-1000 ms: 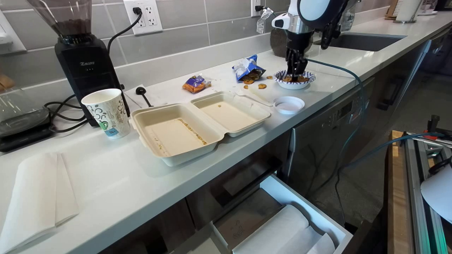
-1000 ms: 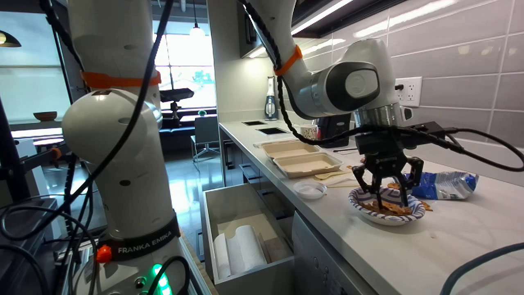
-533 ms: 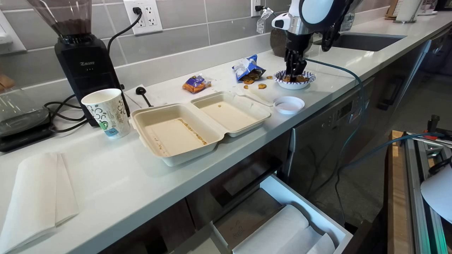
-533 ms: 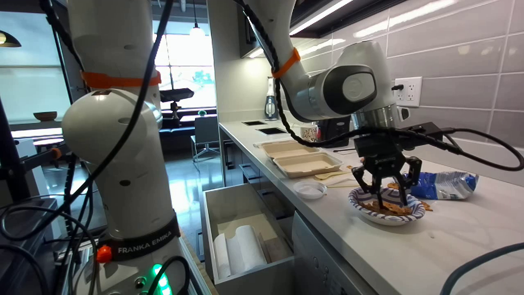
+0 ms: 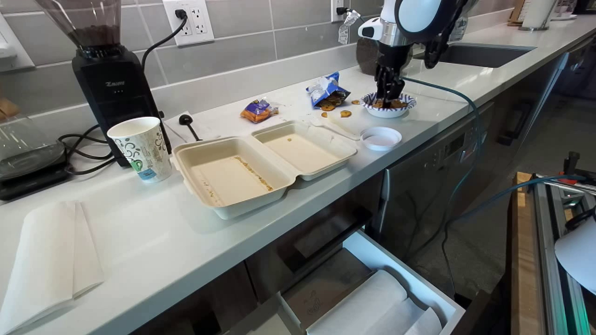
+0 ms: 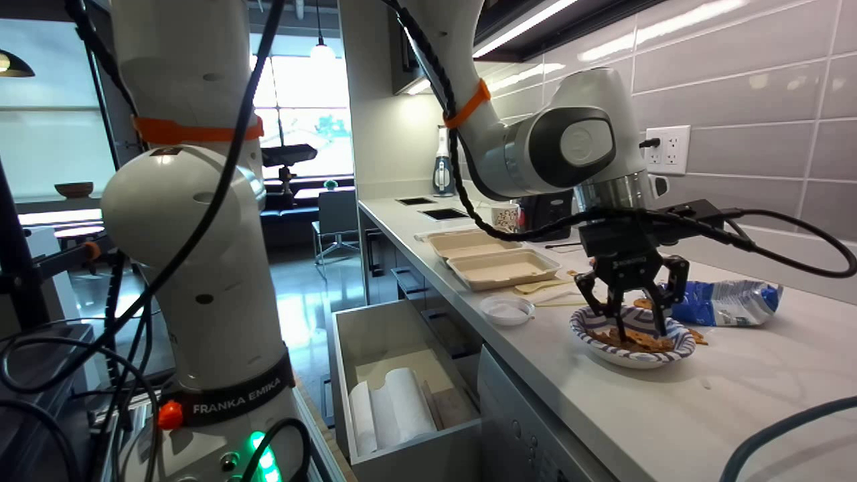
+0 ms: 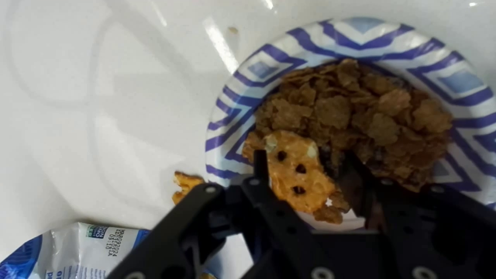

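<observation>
Wrist view: your gripper (image 7: pixel 304 164) reaches into a patterned paper bowl (image 7: pixel 232 102), its two fingers (image 7: pixel 260 168) standing partway apart with a holed, orange-brown cracker (image 7: pixel 298 174) between them. The cracker is inside the bowl, over a bed of brown cereal flakes (image 7: pixel 333 112), toward the side where the blue-and-white bag (image 7: pixel 97 244) lies. One finger is against or just beside its edge; you cannot tell from these angles whether the pair pinches the cracker or merely straddles it. Compared with a second ago, the change is slight: in an exterior view the wrist joint (image 6: pixel 577 144) of the arm sits a little lower and the gripper leans a touch differently, while the fingertips remain down in the bowl. Over the last half second you can make out no further shift, and in both exterior views the bowl and the bag keep their places. For the work in hand, this reads as a fine adjustment around the cracker rather than a lift, since nothing shows above the rim between the fingers. Note also a broken piece (image 7: pixel 186 188) on the counter (image 7: pixel 147 128), just outside the bowl and apart from your fingertips.
</observation>
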Tool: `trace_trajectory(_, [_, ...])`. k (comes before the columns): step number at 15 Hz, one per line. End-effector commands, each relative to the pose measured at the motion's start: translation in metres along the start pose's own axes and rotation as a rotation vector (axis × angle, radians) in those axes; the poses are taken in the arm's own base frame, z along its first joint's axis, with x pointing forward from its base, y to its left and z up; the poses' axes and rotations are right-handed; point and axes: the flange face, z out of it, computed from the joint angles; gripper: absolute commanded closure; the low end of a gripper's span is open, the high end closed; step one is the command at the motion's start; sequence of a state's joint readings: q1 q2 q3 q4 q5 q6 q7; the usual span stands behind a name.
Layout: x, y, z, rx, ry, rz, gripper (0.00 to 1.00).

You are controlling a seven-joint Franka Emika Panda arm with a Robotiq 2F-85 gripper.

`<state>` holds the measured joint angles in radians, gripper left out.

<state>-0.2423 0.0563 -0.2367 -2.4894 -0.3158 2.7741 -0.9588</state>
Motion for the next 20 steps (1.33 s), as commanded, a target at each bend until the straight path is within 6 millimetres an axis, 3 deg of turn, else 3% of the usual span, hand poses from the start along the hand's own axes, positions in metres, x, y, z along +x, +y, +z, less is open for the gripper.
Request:
trace_trajectory(1, [0.001,-0.0041,0.005,-0.011,-0.001,-0.008,0.47])
trace_trajectory(10, [0.0037,-0.0019,0.0088,-0.013,-0.005,-0.002,0.51])
trace_trajectory(20, [0.0074,0.0028,0.0046,-0.06,0.024,0.038,0.49])
